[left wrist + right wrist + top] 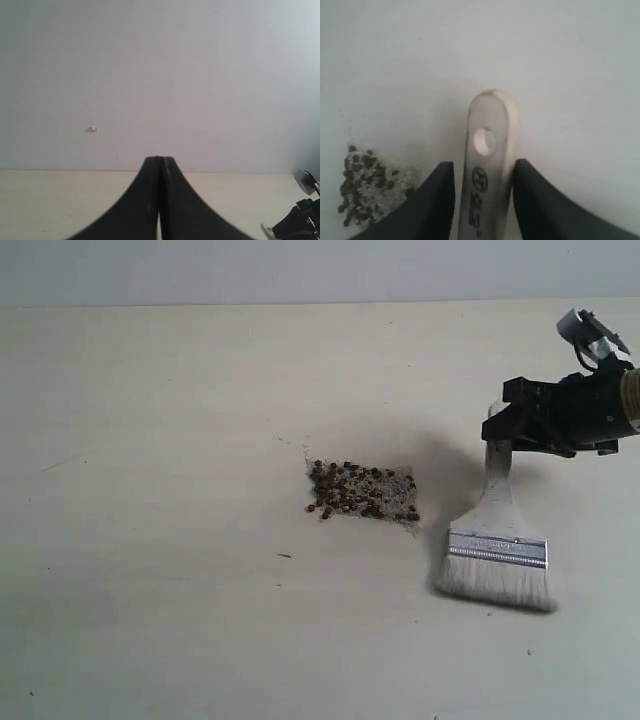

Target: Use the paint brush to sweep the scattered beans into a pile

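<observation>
The right gripper point(482, 167) straddles the paint brush point(497, 540) handle, jaws apart, not clamping it. The beans point(360, 490) sit piled beside it — lift straight up without nudging the brush.

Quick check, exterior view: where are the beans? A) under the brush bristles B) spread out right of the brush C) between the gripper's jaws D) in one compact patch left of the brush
D: the beans sit bunched in one patch, apart from the paint brush to their right.
</observation>
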{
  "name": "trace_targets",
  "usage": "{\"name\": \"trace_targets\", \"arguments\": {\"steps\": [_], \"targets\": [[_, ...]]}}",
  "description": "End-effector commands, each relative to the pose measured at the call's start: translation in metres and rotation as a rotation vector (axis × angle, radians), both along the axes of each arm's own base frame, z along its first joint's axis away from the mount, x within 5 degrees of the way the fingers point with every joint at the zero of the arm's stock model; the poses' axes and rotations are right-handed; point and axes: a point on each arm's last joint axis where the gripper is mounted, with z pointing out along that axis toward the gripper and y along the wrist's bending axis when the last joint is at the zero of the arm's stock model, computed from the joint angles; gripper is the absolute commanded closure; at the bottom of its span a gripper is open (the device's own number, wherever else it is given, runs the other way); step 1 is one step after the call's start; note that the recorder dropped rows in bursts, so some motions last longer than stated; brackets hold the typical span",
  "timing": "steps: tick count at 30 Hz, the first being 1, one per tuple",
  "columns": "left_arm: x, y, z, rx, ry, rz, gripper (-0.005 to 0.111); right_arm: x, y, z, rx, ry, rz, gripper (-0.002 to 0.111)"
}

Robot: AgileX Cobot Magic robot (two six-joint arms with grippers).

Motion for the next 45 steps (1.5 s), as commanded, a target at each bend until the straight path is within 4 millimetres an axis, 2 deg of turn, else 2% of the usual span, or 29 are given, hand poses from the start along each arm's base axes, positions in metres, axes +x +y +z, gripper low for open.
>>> {"name": "trace_targets", "arguments": {"steps": [1, 6, 7, 11, 12, 14, 18, 22, 25, 27, 31, 35, 39, 45], "targets": [[0.0, 0.0, -0.001, -0.001, 0.0, 0.0, 0.107, 0.001, -0.007, -0.001, -0.062, -0.009, -0.041, 0.066], [0.0, 0.0, -0.001, -0.001, 0.0, 0.0, 0.107, 0.002, -0.008, 0.025, -0.053, -0.054, -0.104, 0.07], [0.0, 0.0, -0.001, -0.001, 0.0, 0.0, 0.107, -0.001, -0.007, 0.03, -0.036, -0.057, -0.11, 0.073], [0.0, 0.0, -0.001, -0.001, 0.0, 0.0, 0.107, -0.025, -0.006, 0.059, -0.066, -0.131, -0.129, 0.103], [0.0, 0.0, -0.001, -0.001, 0.0, 0.0, 0.107, -0.034, -0.006, 0.066, -0.09, -0.157, -0.135, 0.108], [0.0, 0.0, -0.001, -0.001, 0.0, 0.0, 0.107, -0.057, -0.006, 0.082, -0.151, -0.233, -0.133, 0.108], [0.0, 0.0, -0.001, -0.001, 0.0, 0.0, 0.107, -0.12, -0.004, 0.1, -0.233, -0.37, -0.193, 0.108], [0.0, 0.0, -0.001, -0.001, 0.0, 0.0, 0.107, -0.182, 0.002, 0.106, -0.197, -0.539, -0.3, 0.108], [0.0, 0.0, -0.001, -0.001, 0.0, 0.0, 0.107, -0.217, 0.007, 0.103, -0.175, -0.669, -0.339, 0.108], [0.0, 0.0, -0.001, -0.001, 0.0, 0.0, 0.107, -0.233, 0.009, 0.104, -0.19, -0.774, -0.331, 0.108], [0.0, 0.0, -0.001, -0.001, 0.0, 0.0, 0.107, -0.252, 0.019, 0.111, -0.097, -0.924, -0.295, 0.108], [0.0, 0.0, -0.001, -0.001, 0.0, 0.0, 0.107, -0.263, 0.034, 0.118, 0.013, -1.007, -0.166, 0.108], [0.0, 0.0, -0.001, -0.001, 0.0, 0.0, 0.107, -0.274, 0.048, 0.121, 0.114, -1.04, 0.004, 0.108], [0.0, 0.0, -0.001, -0.001, 0.0, 0.0, 0.107, -0.282, 0.058, 0.122, 0.185, -1.051, 0.126, 0.108]]}}
